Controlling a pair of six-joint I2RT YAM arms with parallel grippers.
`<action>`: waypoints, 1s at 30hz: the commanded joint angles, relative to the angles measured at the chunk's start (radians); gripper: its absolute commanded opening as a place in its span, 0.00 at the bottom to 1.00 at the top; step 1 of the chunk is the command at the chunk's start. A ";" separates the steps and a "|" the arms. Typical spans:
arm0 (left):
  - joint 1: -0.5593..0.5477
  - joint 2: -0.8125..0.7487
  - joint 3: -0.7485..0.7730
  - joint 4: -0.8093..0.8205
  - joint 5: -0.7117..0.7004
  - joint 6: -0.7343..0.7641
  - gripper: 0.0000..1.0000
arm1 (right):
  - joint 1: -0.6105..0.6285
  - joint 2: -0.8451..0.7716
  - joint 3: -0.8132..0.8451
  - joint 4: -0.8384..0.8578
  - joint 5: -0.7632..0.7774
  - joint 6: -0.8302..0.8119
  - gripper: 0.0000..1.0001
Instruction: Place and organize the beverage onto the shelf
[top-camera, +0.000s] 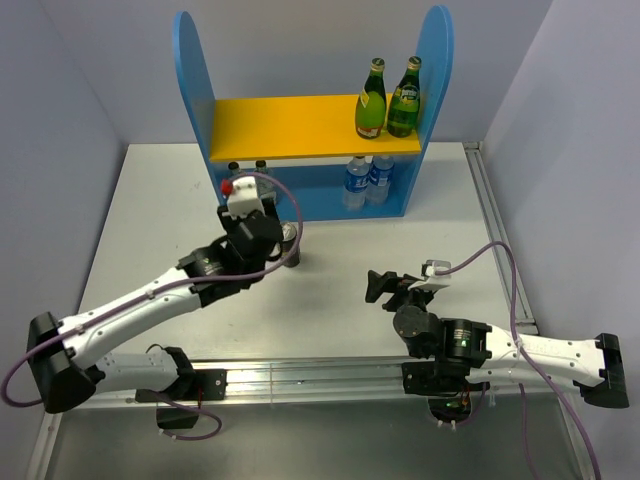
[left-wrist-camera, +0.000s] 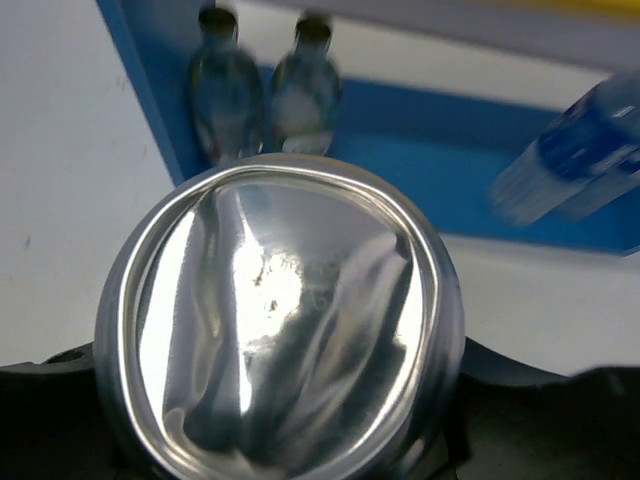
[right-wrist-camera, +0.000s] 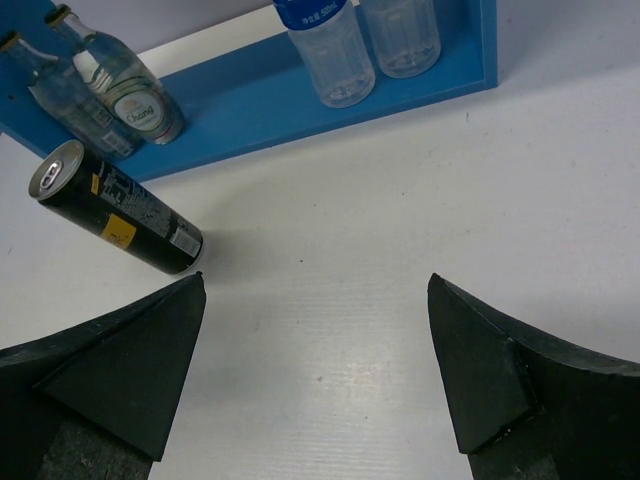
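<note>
Jaws of the left gripper (top-camera: 279, 241) hug a can (left-wrist-camera: 280, 320), maybe to lift it onto the shelf (top-camera: 280, 126); jaws of the right gripper (right-wrist-camera: 316, 282) gape wide and empty.

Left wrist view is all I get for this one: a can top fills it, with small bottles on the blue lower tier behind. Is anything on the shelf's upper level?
Observer: Yes. Two green bottles stand upright, side by side, at the right end of the yellow upper board; the rest of that board is bare.
Operator: And the other arm, is it carrying a drink?
Observer: No. The right gripper is open and holds nothing, and it hangs over the table in front of the shelf's right half.
</note>
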 joint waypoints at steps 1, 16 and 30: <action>0.013 -0.050 0.161 0.119 -0.030 0.258 0.00 | 0.005 0.000 0.002 0.025 0.020 0.001 0.98; 0.455 0.431 0.830 0.081 0.390 0.449 0.00 | 0.006 -0.023 -0.003 0.001 0.028 0.019 0.98; 0.618 0.659 1.094 -0.043 0.492 0.404 0.22 | 0.006 -0.035 -0.008 -0.003 0.026 0.024 0.98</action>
